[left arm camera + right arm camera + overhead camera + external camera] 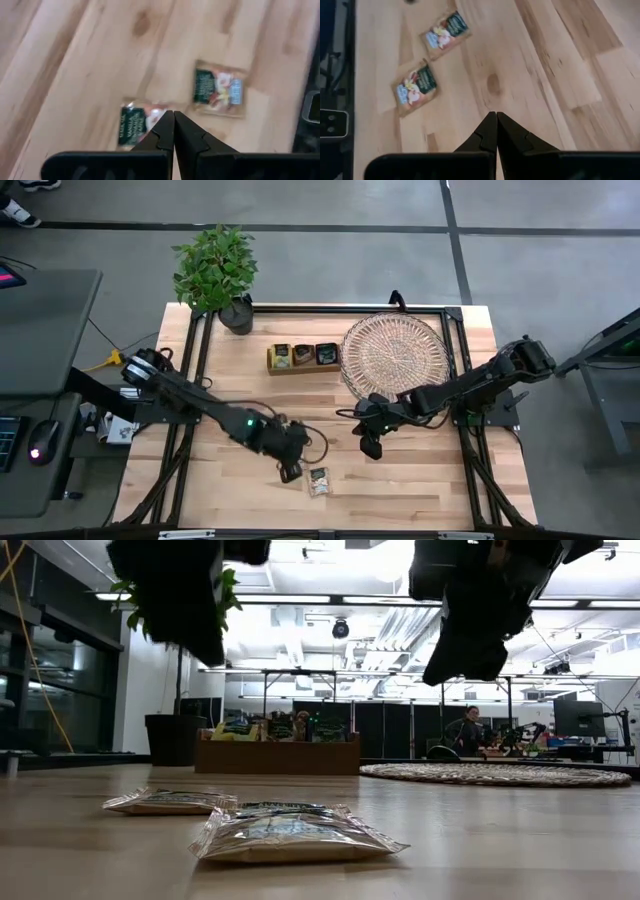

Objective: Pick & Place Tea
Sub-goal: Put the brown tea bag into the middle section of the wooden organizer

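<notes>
The left gripper (173, 131) has its two dark fingers pressed flat together with nothing between them. It hangs over the pale wooden plank table (420, 480), directly above the nearer of two small flat tea sachets (137, 125), whose edge shows past the fingertips. That sachet is beige foil with a dark green label panel and a pale picture; its long axis runs roughly across the table's planks. The second sachet (218, 94), of the same beige-and-green look, lies just beside it, turned slightly askew to the first.

From above, the pair (318, 481) lies well apart from the narrow wooden three-compartment box (303, 357), toward the table's front edge. At table height both sachets (290, 833) rest flat, puffed slightly, crimped ends showing.

The right gripper (496, 131) is likewise closed on nothing, held above bare wood, between the sachets and the round woven wicker tray (396, 356), which sits just beside the box.
</notes>
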